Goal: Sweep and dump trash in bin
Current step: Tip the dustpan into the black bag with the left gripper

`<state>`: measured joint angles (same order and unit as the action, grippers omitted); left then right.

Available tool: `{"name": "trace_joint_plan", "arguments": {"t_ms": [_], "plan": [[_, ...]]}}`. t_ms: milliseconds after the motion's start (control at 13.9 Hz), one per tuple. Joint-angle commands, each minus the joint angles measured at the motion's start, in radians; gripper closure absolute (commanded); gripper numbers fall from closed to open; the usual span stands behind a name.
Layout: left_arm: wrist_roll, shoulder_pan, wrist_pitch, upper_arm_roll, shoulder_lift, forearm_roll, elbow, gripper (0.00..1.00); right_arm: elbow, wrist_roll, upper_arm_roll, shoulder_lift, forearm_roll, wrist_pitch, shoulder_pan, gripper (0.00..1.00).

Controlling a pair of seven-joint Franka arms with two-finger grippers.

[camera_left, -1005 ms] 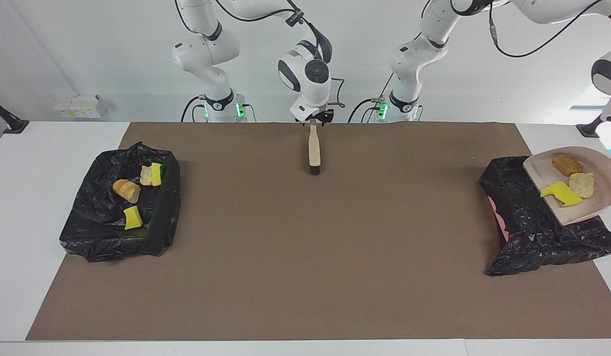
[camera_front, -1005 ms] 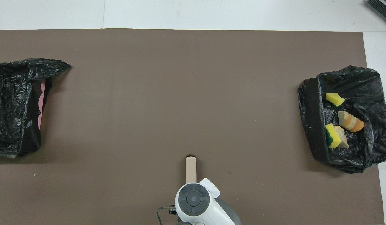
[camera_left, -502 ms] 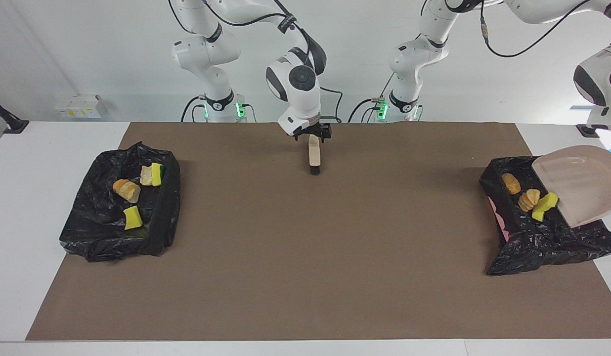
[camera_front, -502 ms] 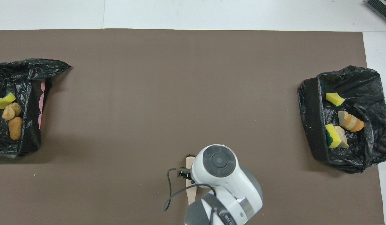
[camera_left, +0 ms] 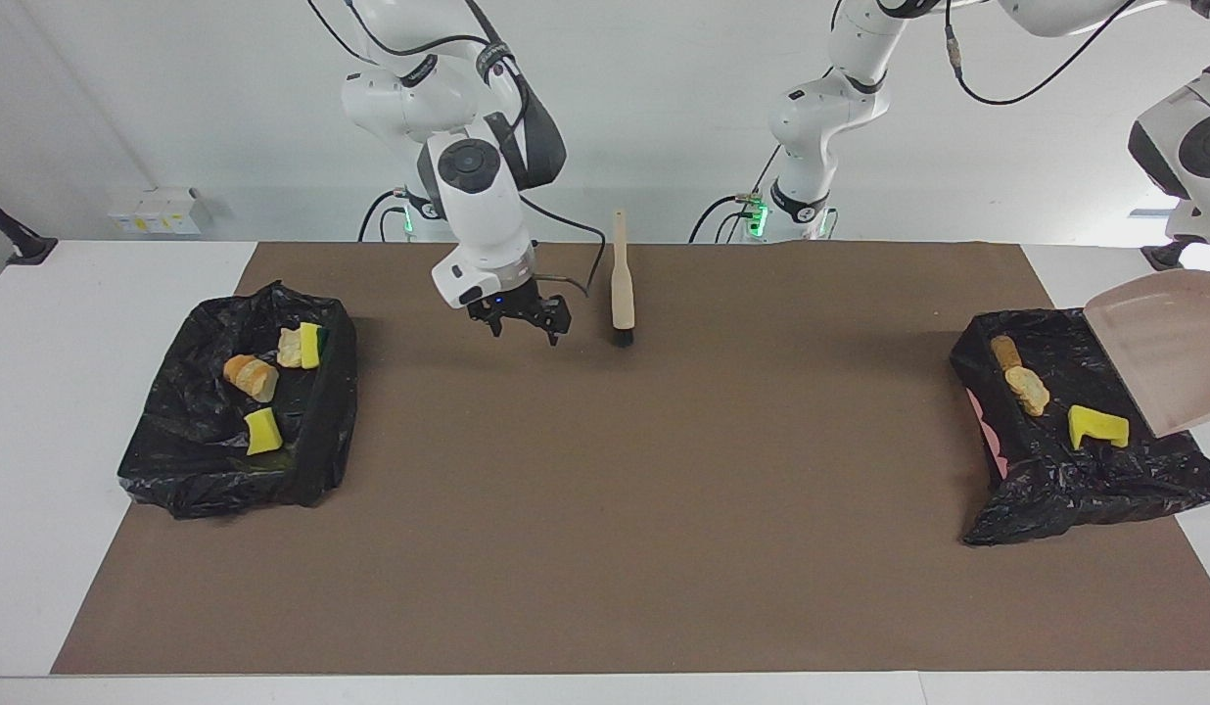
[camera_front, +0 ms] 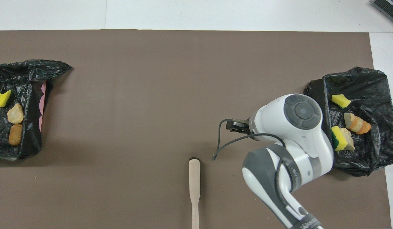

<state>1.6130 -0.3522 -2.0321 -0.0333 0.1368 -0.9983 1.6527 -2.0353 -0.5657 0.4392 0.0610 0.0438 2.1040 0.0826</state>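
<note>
The brush (camera_left: 621, 284) is no longer being held. Half a second ago it was just being let go by the right jaws; now it is lying flat on the brown mat (camera_left: 605, 509) of the desk, at about twelve o'clock of the mat in the facing view, with the bristles pointing to six o'clock. The right arm (camera_left: 473, 186) is being moved away from it, and the right jaws are being carried wide and empty over the mat, at about nine o'clock from the brush, toward the black bin (camera_left: 223, 480) at the right arm's end.

At three o'clock of the mat, the dustpan (camera_left: 1163, 348) is being kept tilted over the other bin (camera_left: 1055, 490). The left jaws themselves are not being shown, but they are judged to be closed narrow on the dustpan handle. The dustpan is empty now: one second ago three pieces of trash were lying on it, and now the yellow sponge (camera_left: 1097, 426) and two bread lumps (camera_left: 1031, 392) are lying inside that bin. The four other pieces (camera_left: 251, 375) are lying in the bin at nine o'clock.

No trash is being seen on the mat, so the sweeping and dumping are judged finished; probably only the dustpan is waiting to be put down.
</note>
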Motion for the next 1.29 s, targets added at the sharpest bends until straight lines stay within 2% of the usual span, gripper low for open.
{"name": "trace_joint_plan", "arguments": {"t_ms": [0, 144, 287, 574, 933, 1148, 1220], "plan": [[-0.022, 0.071, 0.096, 0.003, -0.049, 0.03, 0.033, 1.0, 0.064, 0.11, 0.015, 0.005, -0.033, -0.03, 0.081, 0.0], [-0.094, 0.12, 0.176, 0.004, -0.051, 0.142, 0.033, 1.0, 0.131, 0.147, 0.013, 0.005, -0.038, -0.102, 0.12, 0.0], [-0.242, 0.172, 0.245, 0.003, -0.052, 0.237, 0.033, 1.0, 0.199, 0.15, 0.012, 0.005, -0.077, -0.186, 0.135, 0.0], [-0.474, 0.211, 0.341, 0.001, -0.066, 0.465, 0.05, 1.0, 0.279, 0.156, 0.01, 0.0, -0.085, -0.245, 0.161, 0.0], [-0.845, 0.304, 0.349, 0.001, -0.16, 0.686, 0.206, 1.0, 0.394, 0.158, -0.013, -0.003, -0.087, -0.358, 0.169, 0.0], [-1.08, 0.383, 0.346, 0.001, -0.186, 0.809, 0.243, 1.0, 0.432, 0.158, -0.019, -0.01, -0.087, -0.406, 0.16, 0.0], [-1.173, 0.427, 0.337, 0.001, -0.186, 0.835, 0.252, 1.0, 0.446, 0.168, -0.043, -0.015, -0.087, -0.447, 0.137, 0.0]]}}
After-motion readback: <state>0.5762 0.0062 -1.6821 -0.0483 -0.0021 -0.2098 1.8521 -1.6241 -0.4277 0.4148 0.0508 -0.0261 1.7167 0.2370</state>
